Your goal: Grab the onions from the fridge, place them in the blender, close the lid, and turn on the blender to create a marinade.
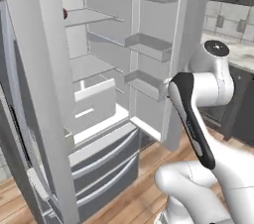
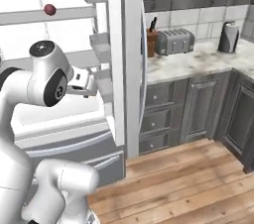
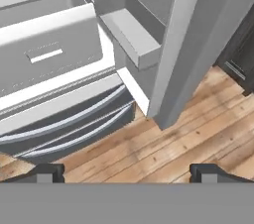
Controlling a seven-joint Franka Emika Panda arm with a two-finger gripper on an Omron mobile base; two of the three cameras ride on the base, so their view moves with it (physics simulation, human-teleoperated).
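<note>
Hand view: pincer (image 3: 126,173) points down at the wood floor (image 3: 188,139) in front of the fridge (image 3: 49,59). Its two dark tips sit far apart at the bottom corners, nothing between them. Released, holding nothing.

Fridge doors stand open. Left base view shows white shelves, a drawer (image 1: 94,104) and door bins (image 1: 149,44) inside. A small dark red onion (image 1: 65,14) peeks out at the edge of an upper shelf, half hidden by the near door (image 1: 39,94). Right base view gives it more clearly: a red-purple bulb (image 2: 49,9) sitting on the upper shelf (image 2: 30,17). Second, orange-brown onion: cannot make it out.

Step in hand, by my reading: the fetch from the fridge, first onion, approach not yet begun in earnest. Nothing of blending has started.

Onion against pincer: onion sits high on the upper shelf, back inside the cabinet; the hand (image 2: 82,83) hangs lower, about level with the middle door bins, aimed downward. Well apart, onion above and further in.

Next move calls for turning the base left to face the onion's shelf, the arm held as it is, with tips kept wide to straddle the bulb. Risk: a round bulb may roll if nudged.
</note>
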